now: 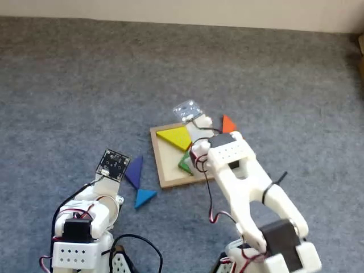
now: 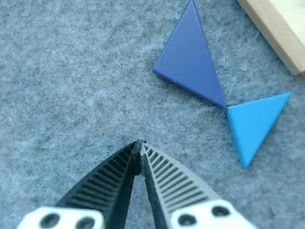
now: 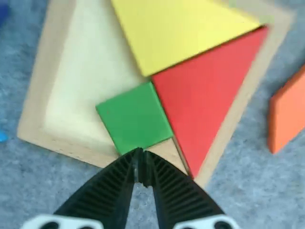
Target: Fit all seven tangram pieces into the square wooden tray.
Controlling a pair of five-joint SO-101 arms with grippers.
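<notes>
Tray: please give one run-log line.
tray: yellow triangle, red triangle, green square; outside: dark blue triangle, light blue triangle, orange piece; both jaws shut

— The tray [image 3: 38,95] is pale wood, holding a yellow triangle [image 3: 181,33], a red triangle [image 3: 205,100] and a green square [image 3: 136,117].
— And on the speckled grey desk [image 1: 85,74]?
— A navy triangle [image 2: 190,62], a sky-blue triangle [image 2: 252,124], and an orange piece [image 3: 288,114], perhaps tending red; it is blurred.

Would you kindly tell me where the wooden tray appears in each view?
High view: the tray lies mid-picture, partly under the right arm.
Left wrist view: one rim corner, beyond the dark blue triangle from the left pincer.
Right wrist view: just ahead of the right pincer, rim around the yellow triangle.
Landmarks: dark blue triangle (high, left wrist); yellow triangle (high, right wrist).
</notes>
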